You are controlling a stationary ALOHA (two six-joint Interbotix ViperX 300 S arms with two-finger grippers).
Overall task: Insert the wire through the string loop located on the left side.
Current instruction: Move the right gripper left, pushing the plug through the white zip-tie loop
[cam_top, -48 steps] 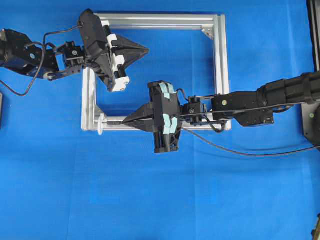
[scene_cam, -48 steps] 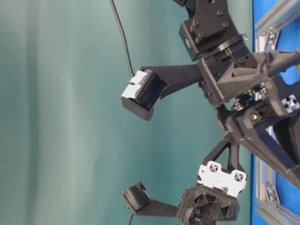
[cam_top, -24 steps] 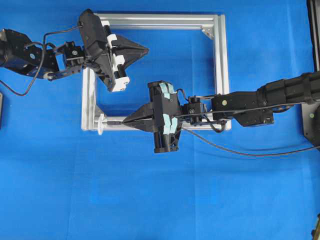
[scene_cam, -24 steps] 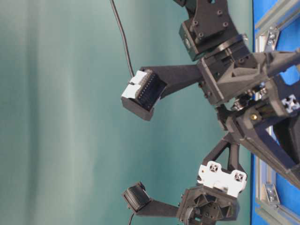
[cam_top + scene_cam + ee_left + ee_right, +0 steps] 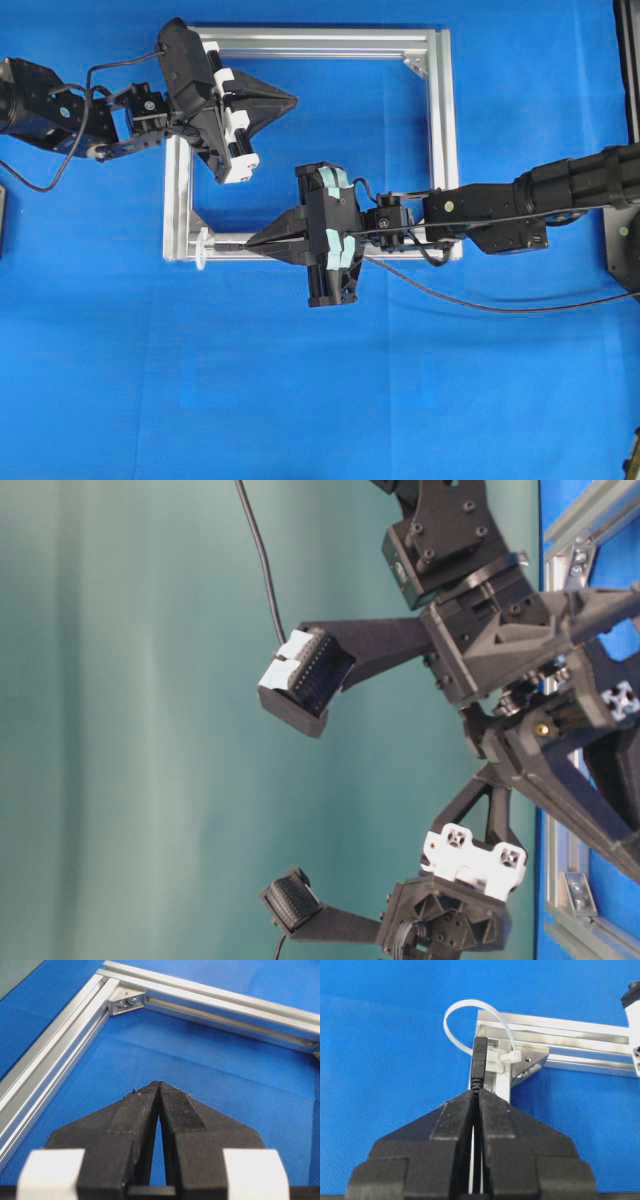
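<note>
Your wire's (image 5: 479, 1062) plug end points at the white string loop (image 5: 465, 1015) on the aluminium frame's (image 5: 440, 120) near-left corner, its tip just short of the loop. Your right gripper (image 5: 476, 1094) is clenched on the wire behind the plug. Your left gripper (image 5: 159, 1085) hangs closed and empty over the blue mat (image 5: 300, 400) inside the frame.

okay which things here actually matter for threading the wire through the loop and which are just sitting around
Part of the job:
- wire, pinched in the right tool
- string loop on the frame corner

Just there:
- aluminium frame
- blue cloth
- left tool, shut and empty
</note>
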